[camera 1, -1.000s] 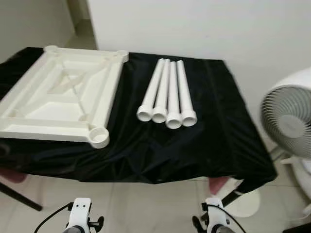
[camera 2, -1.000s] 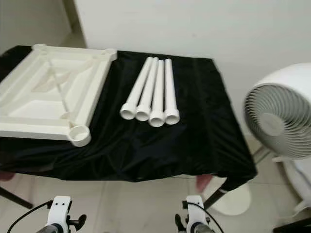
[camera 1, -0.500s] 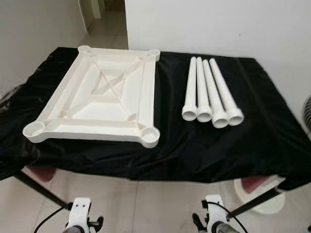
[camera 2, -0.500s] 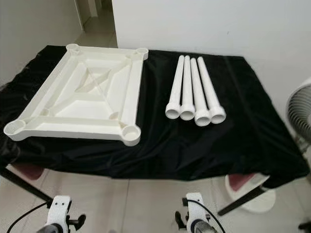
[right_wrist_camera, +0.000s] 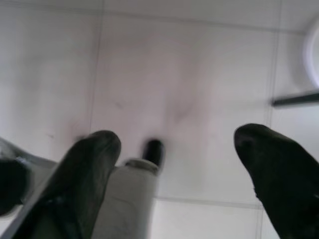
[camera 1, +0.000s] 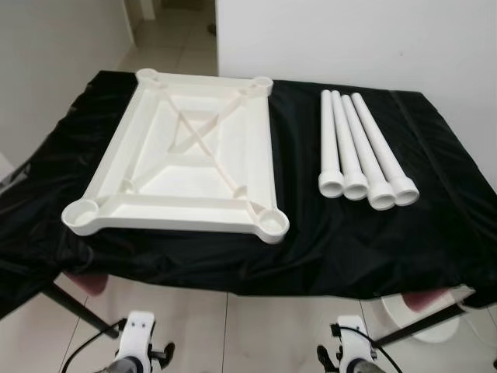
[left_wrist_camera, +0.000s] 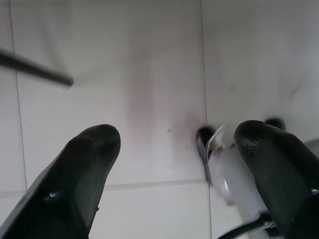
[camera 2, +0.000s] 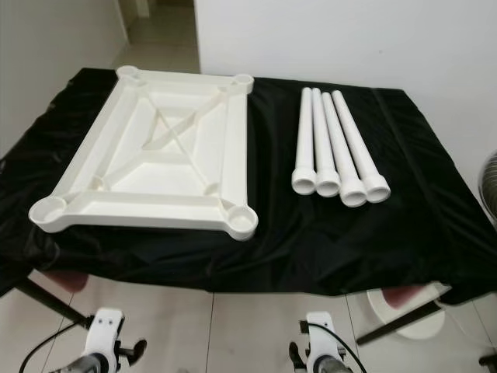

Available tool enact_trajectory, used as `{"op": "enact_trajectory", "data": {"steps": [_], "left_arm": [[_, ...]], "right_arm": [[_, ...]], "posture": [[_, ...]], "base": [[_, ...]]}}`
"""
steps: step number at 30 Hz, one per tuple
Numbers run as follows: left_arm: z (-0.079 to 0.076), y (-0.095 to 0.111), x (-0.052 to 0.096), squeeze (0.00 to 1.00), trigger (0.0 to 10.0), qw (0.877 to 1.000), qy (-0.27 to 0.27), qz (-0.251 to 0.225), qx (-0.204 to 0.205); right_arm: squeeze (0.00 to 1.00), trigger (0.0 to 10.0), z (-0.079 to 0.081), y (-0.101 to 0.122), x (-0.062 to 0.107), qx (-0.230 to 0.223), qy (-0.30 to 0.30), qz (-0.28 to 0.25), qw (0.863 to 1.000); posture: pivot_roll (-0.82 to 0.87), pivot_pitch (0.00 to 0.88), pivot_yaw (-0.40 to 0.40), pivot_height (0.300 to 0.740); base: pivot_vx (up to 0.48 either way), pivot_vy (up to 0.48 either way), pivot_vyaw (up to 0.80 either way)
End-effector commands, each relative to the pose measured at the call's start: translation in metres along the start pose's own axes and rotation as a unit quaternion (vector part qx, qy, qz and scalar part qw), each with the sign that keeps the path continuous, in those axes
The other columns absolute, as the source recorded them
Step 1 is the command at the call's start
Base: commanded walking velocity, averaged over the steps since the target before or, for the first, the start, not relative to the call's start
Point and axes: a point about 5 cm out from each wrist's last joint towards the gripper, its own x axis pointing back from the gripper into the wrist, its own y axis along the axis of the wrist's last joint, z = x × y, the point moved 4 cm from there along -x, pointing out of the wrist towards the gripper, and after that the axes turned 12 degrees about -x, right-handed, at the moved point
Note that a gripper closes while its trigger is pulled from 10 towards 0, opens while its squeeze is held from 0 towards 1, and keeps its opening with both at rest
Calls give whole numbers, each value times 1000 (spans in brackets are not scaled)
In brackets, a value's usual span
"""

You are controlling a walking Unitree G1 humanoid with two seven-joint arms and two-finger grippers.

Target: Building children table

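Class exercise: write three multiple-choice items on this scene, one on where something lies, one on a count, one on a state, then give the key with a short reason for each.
1. Where do the legs lie?
A. to the right of the tabletop, on the black cloth
B. inside the tabletop
C. on the floor

2. How many legs are there?
A. two
B. four
C. six

3. How does the tabletop lie?
A. upright on its legs
B. on edge against the wall
C. underside up, ribs and corner sockets showing

Key: 1 A, they lie side by side on the cloth; 2 B, four open ends show; 3 C, cross ribs face up.
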Motion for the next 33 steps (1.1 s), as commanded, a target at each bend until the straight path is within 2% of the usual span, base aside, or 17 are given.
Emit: {"op": "enact_trajectory", "data": {"steps": [1, 11, 14, 19, 22, 24, 29, 30, 33], "left_arm": [[-5, -1, -1, 0, 10000, 1000, -9, 3, -7], [-5, 0, 0, 0, 10000, 1000, -8, 0, -8], [-4, -2, 0, 0, 10000, 1000, -3, 2, 4], [-4, -2, 0, 0, 10000, 1000, -4, 4, -8], [-5, 0, 0, 0, 10000, 999, -15, 2, -28], [-9, 2, -1, 0, 10000, 997, -38, -2, -65], [-11, 3, -1, 0, 10000, 996, -47, -2, -82], [-11, 3, -1, 0, 10000, 994, -52, -3, -96], [-12, 3, -1, 0, 10000, 994, -53, -2, -95]], "right_arm": [[0, 10000, -7, -7, 3, 1, -10, 14, 1000], [0, 10000, -7, -8, 3, 3, -7, 14, 1000], [0, 10000, -7, -8, 3, 4, -7, 14, 1000], [0, 10000, -6, -8, 3, 7, -6, 15, 1000], [0, 10000, -6, -8, 3, 9, -5, 15, 1000], [0, 10000, -6, -8, 3, 11, -5, 15, 1000], [0, 10000, -6, -9, 3, 12, -5, 15, 1000], [0, 10000, -6, -9, 3, 13, -4, 16, 1000], [0, 10000, -6, -9, 3, 13, -4, 16, 1000]], "posture": [[19, 50, 6, 740], [25, 45, 4, 740], [27, 49, 1, 740], [29, 55, 3, 740], [29, 55, 1, 740], [28, 59, 5, 740], [28, 59, 5, 740], [30, 61, 3, 740], [30, 61, 3, 740]], "base": [[0, 0, 0], [0, -330, 0], [0, 0, 0], [0, 0, 0], [0, 0, 0], [0, 0, 0], [0, 0, 0], [0, 0, 0], [0, 0, 0]]}}
